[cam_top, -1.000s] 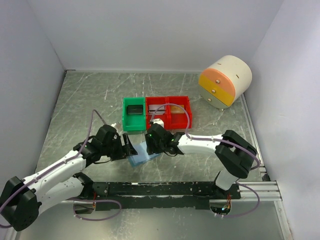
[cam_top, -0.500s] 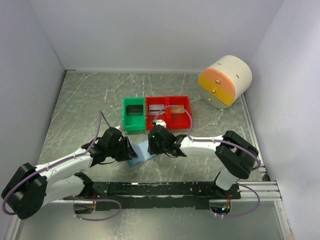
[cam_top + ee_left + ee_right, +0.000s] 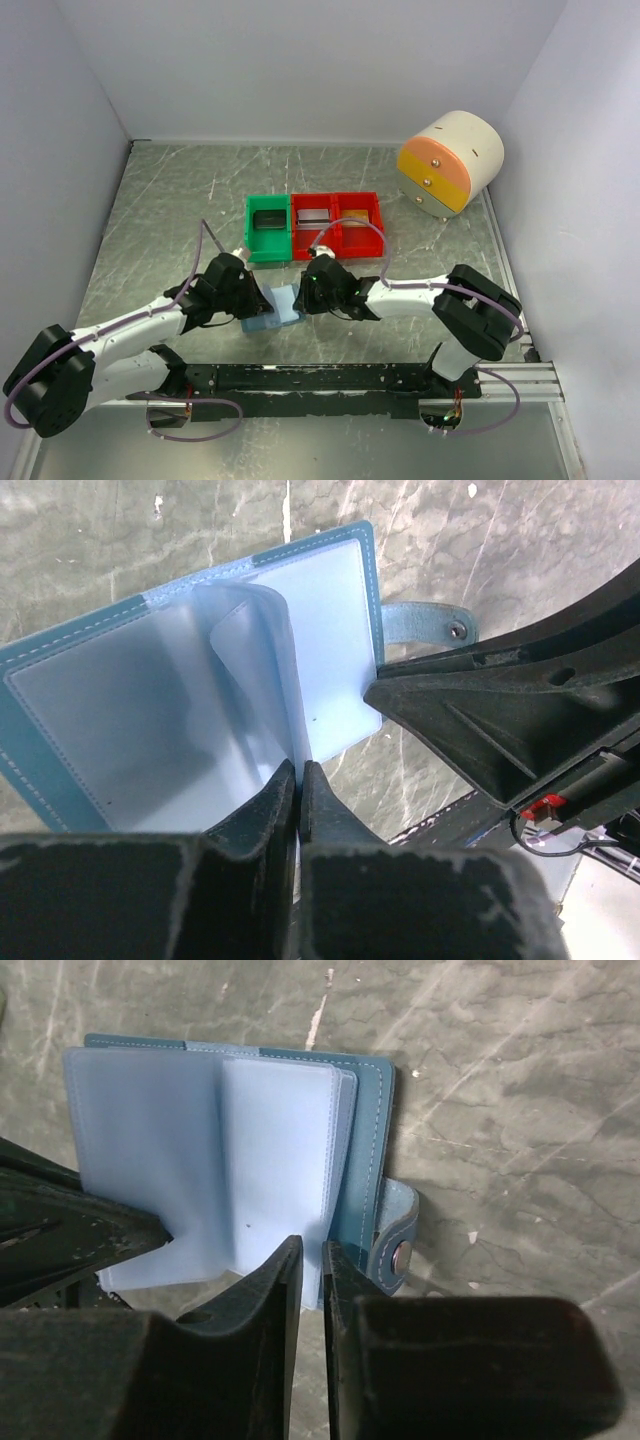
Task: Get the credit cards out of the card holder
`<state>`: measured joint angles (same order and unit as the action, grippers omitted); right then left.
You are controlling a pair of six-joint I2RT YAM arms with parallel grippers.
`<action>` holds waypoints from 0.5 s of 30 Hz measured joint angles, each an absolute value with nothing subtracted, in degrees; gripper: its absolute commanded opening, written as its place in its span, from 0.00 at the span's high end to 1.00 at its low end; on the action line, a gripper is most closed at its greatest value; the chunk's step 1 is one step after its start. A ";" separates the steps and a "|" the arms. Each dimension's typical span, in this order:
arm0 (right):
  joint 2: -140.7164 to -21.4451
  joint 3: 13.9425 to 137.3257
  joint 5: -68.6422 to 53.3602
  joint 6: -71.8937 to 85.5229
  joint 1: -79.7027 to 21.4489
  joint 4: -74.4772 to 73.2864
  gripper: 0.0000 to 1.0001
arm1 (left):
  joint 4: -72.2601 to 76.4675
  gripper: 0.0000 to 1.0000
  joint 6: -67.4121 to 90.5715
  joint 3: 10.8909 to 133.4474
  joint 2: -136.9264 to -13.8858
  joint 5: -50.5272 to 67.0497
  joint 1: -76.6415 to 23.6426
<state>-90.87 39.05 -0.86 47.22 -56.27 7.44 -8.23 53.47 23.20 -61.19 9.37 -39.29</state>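
The slate-blue card holder (image 3: 272, 310) lies open on the table between both arms, its clear pocket leaves fanned up (image 3: 250, 650). My left gripper (image 3: 299, 772) is shut on the lower edge of one clear leaf; from above the left gripper (image 3: 257, 299) is at the holder's left side. My right gripper (image 3: 313, 1250) has its jaws slightly open at the edge of the right-hand leaf of the card holder (image 3: 280, 1130), next to the snap strap (image 3: 400, 1245). A dark grey card (image 3: 268, 220) lies in the green bin. No credit cards show in the pockets.
Just beyond the holder stand a green bin (image 3: 250, 232) and two joined red bins (image 3: 337, 243) holding small items. A cream-and-orange rounded drawer box (image 3: 450, 160) sits at the back right. White walls close in three sides, and a black rail (image 3: 350, 378) runs along the front.
The left gripper has closed from open onto one of the holder's leaves; the right has narrowed but is still slightly open. The holder has shifted slightly left and toward the front, and its leaves now stand up between the two grippers.
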 measured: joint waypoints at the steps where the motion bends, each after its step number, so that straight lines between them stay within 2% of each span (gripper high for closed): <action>1: -90.87 38.85 -1.19 47.59 -56.27 8.03 0.87 | -8.32 0.93 53.32 23.24 -61.28 9.37 -39.29; 15: -89.45 35.48 -8.03 53.60 -55.55 20.62 0.73 | -8.88 0.93 52.49 23.94 -61.87 9.28 -39.48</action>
